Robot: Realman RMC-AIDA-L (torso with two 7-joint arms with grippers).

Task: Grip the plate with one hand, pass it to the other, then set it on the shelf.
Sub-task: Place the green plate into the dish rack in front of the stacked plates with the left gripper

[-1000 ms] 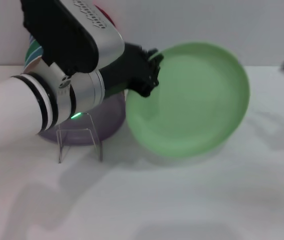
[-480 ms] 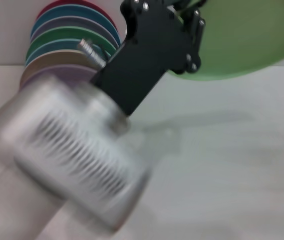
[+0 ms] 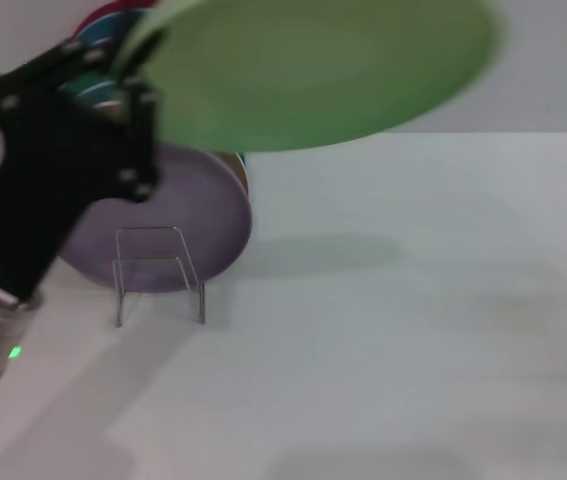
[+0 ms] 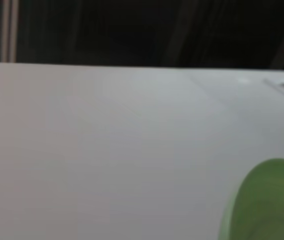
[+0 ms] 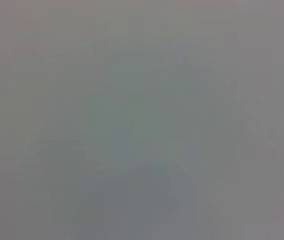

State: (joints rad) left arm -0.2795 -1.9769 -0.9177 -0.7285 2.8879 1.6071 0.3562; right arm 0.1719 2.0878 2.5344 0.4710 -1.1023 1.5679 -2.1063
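The pale mint-green plate [image 3: 313, 70] is held high above the table, tilted close to flat, at the top of the head view. My left hand [image 3: 141, 95], the black two-fingered one with a green light, is shut on the plate's left rim. Part of the plate's rim also shows in the left wrist view [image 4: 267, 205]. The clear rack [image 3: 158, 275] stands on the table below and to the left of the plate, with other plates standing in it. My right gripper is out of view; the right wrist view shows only a blank grey surface.
A lilac plate [image 3: 183, 215] leans upright in the rack. More coloured plates [image 3: 98, 25] stand stacked behind it at the back left. The white table [image 3: 413, 330] stretches to the right and front.
My left arm has swung left and back with the plate, which now sits higher and flatter. The rack and the lilac plate, partly hidden half a second ago, show more fully.
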